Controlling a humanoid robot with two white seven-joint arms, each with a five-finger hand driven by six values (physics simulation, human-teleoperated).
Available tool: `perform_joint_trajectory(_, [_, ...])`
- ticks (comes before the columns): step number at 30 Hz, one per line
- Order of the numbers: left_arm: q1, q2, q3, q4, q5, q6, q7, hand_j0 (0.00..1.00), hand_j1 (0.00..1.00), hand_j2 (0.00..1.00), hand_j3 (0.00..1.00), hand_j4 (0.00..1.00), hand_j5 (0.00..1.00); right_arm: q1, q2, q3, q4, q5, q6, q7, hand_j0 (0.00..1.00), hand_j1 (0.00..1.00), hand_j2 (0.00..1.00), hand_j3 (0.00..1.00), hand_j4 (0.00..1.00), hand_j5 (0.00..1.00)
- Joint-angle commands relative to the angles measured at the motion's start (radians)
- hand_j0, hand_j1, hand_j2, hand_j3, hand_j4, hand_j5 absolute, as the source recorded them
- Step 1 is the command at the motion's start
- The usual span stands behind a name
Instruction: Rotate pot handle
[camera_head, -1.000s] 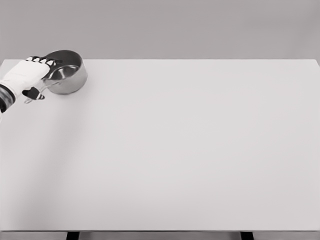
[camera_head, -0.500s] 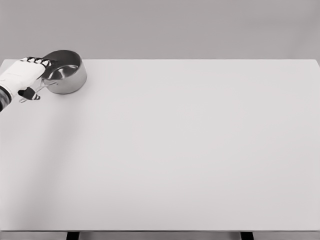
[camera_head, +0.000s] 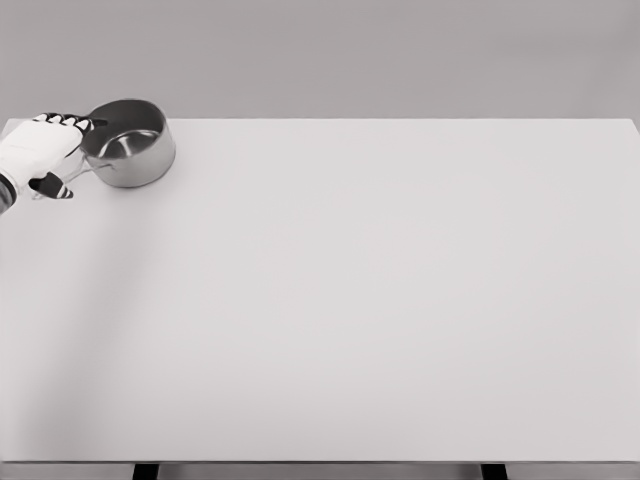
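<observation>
Left hand: the white five-finger left hand (camera_head: 38, 152) with dark fingertips enters at the far left edge of the head view, back of the hand facing up.
Grip: its fingers reach out above the thin metal pot handle (camera_head: 82, 173) toward the pot's rim, with the thumb below them; the hand appears open, not closed on the handle, and any contact is small and partly hidden.
Pot look: the round, shiny steel pot (camera_head: 127, 142) has low straight walls, an open top and a bright reflective inside; no lid shows.
Pot place: it stands upright at the far left corner of the plain white rectangular tabletop (camera_head: 360, 300), close to the back edge.
Pot relative to hand: the pot body lies just to the right of the hand, with the handle pointing left and slightly toward the camera, toward the thumb.
Edges: the back edge runs just behind the pot, and the left edge lies beneath the wrist.
Open room: broad bare tabletop stretches to the right and toward the near edge.
</observation>
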Motion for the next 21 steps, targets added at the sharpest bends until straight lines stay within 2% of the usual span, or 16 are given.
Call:
perform_joint_trajectory(1, [0.0,0.001,0.0,0.0,-0.001,0.0,0.001,1.0,1.0,1.0,1.0,1.0,1.0,0.0,0.0,0.0,0.0,0.0,0.0,0.001,1.0,1.0,1.0,1.0,1.0,1.0])
perform_joint_trajectory(17, [-0.009,0.001,0.014,0.028,-0.001,0.0,0.002,1.0,1.0,1.0,1.0,1.0,1.0,0.0,0.0,0.0,0.0,0.0,0.0,-0.001,1.0,1.0,1.0,1.0,1.0,1.0])
perform_joint_trajectory(21, [-0.015,-0.004,0.016,0.036,-0.028,0.0,0.002,1.0,1.0,1.0,1.0,1.0,1.0,0.0,0.0,0.0,0.0,0.0,0.0,-0.001,1.0,1.0,1.0,1.0,1.0,1.0])
